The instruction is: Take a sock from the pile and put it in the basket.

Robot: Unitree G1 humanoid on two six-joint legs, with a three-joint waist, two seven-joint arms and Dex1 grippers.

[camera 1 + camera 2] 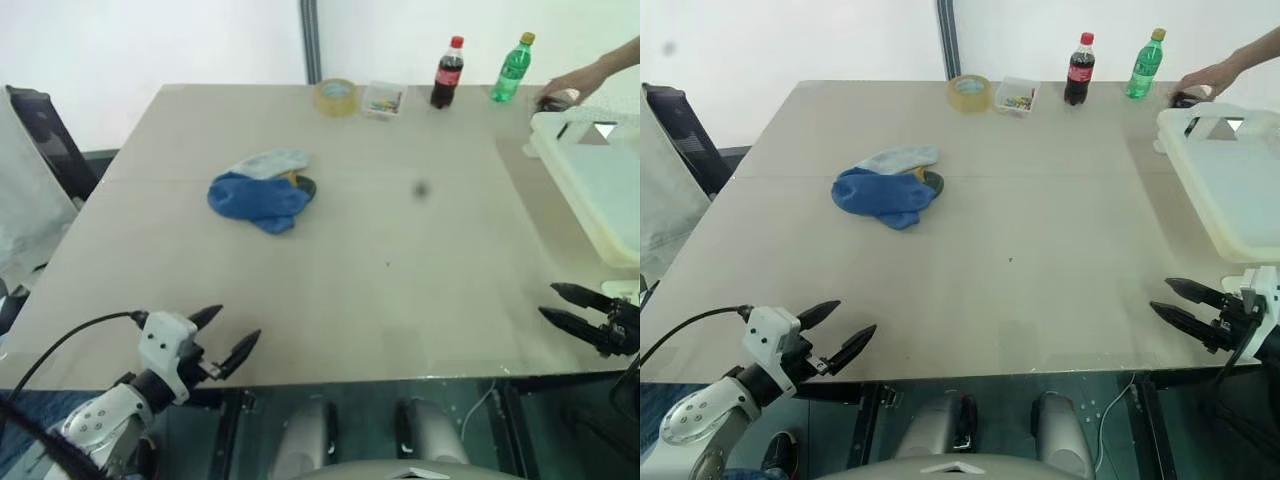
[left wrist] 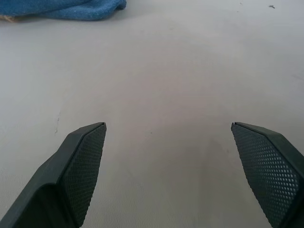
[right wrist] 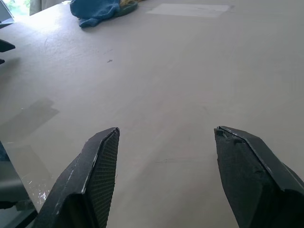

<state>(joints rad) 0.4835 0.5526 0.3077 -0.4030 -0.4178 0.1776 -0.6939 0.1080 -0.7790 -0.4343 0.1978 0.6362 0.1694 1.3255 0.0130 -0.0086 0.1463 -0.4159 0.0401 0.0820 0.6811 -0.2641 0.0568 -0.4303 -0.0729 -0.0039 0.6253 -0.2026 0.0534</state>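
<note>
A royal-blue sock (image 1: 258, 200) lies at the front of the pile (image 1: 887, 186) on the left half of the beige table, with a light grey sock (image 1: 272, 163) behind it and bits of yellow and dark green at its right edge. The cream-white basket (image 1: 590, 180) stands at the table's right edge. Over the near left edge my left gripper (image 1: 230, 335) is open and empty, well short of the pile. My right gripper (image 1: 1174, 300) hovers open and empty at the near right edge, just in front of the basket. The blue sock (image 2: 71, 8) also shows ahead of the left fingers.
At the far edge stand a tape roll (image 1: 336, 96), a small clear box (image 1: 383, 100), a cola bottle (image 1: 448, 72) and a green bottle (image 1: 512, 68). A person's hand (image 1: 580, 80) reaches in at the far right, behind the basket. A dark chair (image 1: 45, 135) stands at the left.
</note>
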